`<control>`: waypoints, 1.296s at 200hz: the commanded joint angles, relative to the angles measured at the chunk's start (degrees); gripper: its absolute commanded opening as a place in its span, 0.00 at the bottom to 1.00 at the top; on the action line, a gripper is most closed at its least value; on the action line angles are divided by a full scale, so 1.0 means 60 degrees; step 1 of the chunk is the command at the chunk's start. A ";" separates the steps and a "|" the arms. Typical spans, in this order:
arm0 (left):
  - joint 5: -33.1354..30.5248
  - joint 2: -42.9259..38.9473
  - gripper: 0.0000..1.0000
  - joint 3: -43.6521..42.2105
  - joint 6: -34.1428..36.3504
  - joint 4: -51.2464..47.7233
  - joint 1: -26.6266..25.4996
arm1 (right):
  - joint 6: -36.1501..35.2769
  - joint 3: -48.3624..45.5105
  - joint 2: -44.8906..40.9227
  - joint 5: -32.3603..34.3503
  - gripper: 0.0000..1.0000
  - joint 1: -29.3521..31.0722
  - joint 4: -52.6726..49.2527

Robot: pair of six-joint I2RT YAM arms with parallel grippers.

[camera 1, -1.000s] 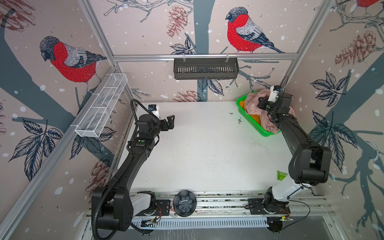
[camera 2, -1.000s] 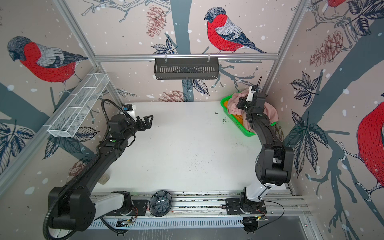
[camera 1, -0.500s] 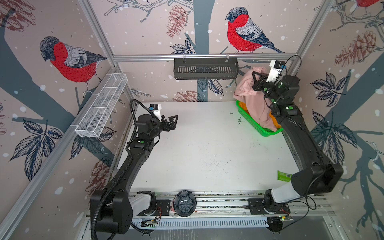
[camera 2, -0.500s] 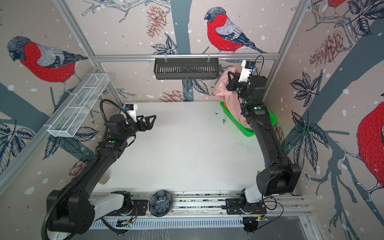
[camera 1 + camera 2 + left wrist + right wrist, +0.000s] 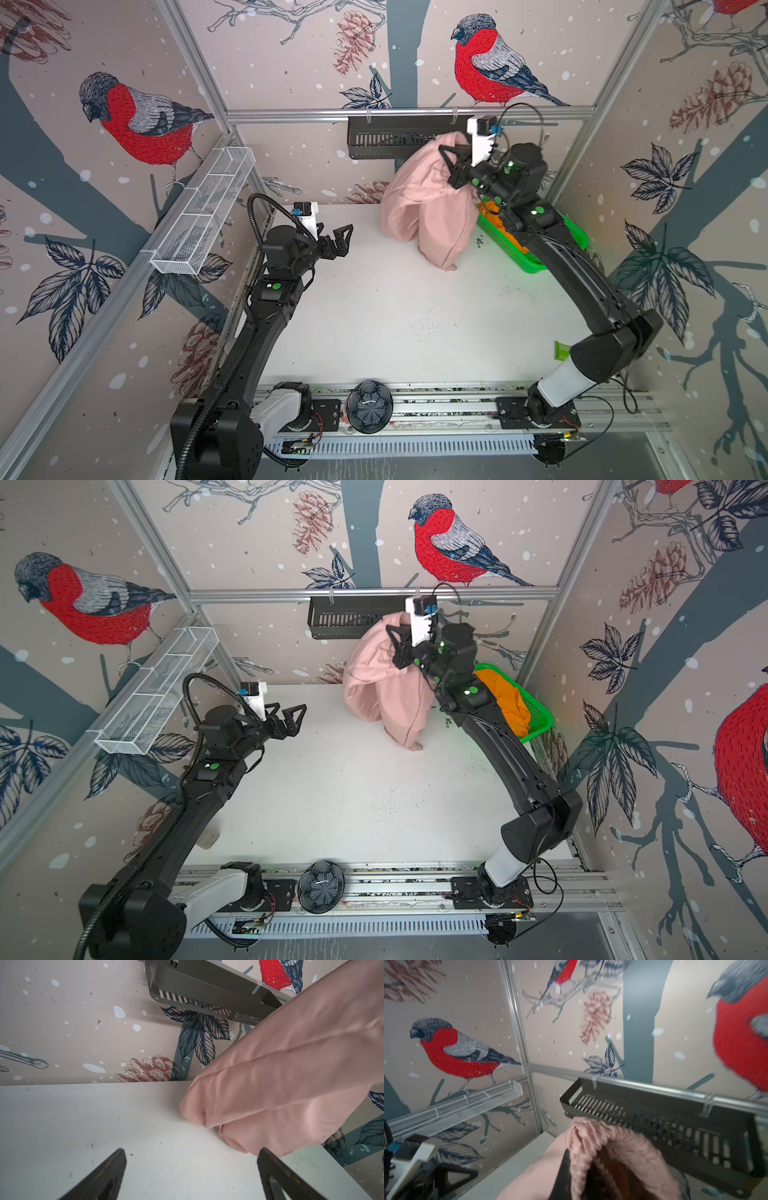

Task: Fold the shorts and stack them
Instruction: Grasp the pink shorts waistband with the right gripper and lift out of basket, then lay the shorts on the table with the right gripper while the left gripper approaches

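The right gripper (image 5: 448,160) was clamped on the gathered waistband of the pink shorts (image 5: 428,212) and held them high near the back wall, in front of the black rack (image 5: 374,141). In the right wrist view the bunched waistband (image 5: 591,1142) sat pinched between the dark fingers (image 5: 562,1169). The shorts hung down in loose folds, their two legs side by side, and the lower hems reached the white table (image 5: 374,311) near its back edge; whether they touched it could not be told. The orange shorts (image 5: 505,700) lay crumpled in the green basket (image 5: 540,717) at the table's right rear corner, behind the right arm. The left gripper (image 5: 338,243) hovered over the left side of the table with its jaws wide apart and empty, pointed toward the hanging pink shorts (image 5: 280,1084) and well apart from them.
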 commanded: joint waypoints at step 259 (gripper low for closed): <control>-0.3303 0.5799 0.98 0.3112 0.2494 -0.2184 -0.4346 | 0.0968 -0.7441 -0.0675 -0.0874 0.62 -0.1650 0.1662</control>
